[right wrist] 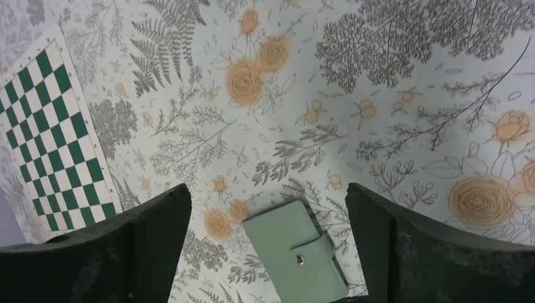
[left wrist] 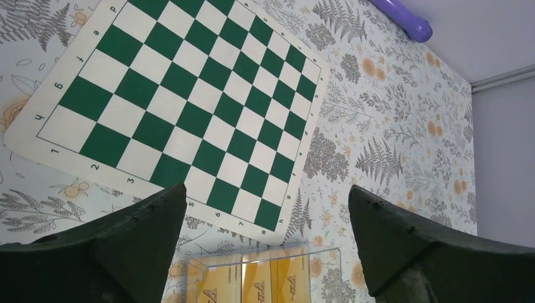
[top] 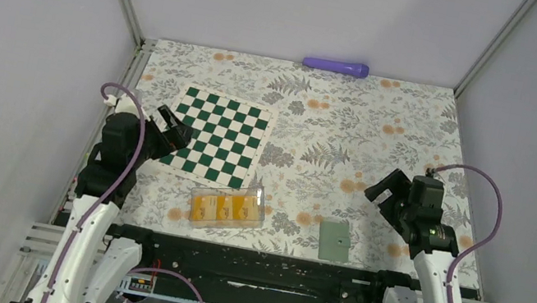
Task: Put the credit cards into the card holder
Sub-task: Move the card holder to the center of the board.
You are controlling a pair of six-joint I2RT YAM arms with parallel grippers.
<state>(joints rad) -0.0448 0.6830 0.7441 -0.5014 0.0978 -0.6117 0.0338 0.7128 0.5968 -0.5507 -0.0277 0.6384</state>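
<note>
Nearest the arms, the sage-green card holder (top: pixel 334 240) lies flat and snapped shut, close to the right gripper (right wrist: pixel 268 192), whose jaws stand wide apart and empty. To its left the credit cards (top: pixel 226 208), seemingly three, sit inside a clear plastic box (left wrist: pixel 265 257). The left gripper (left wrist: pixel 266 192) hovers spread and empty by the chessboard mat (top: pixel 219 136). A purple tube (top: pixel 336 66) lies against the far wall.

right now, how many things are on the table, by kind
chess mat: 1
clear box: 1
credit cards showing through the box: 3 (any lying underneath cannot be told)
card holder, closed: 1
purple tube at the far edge: 1
total: 7
</note>
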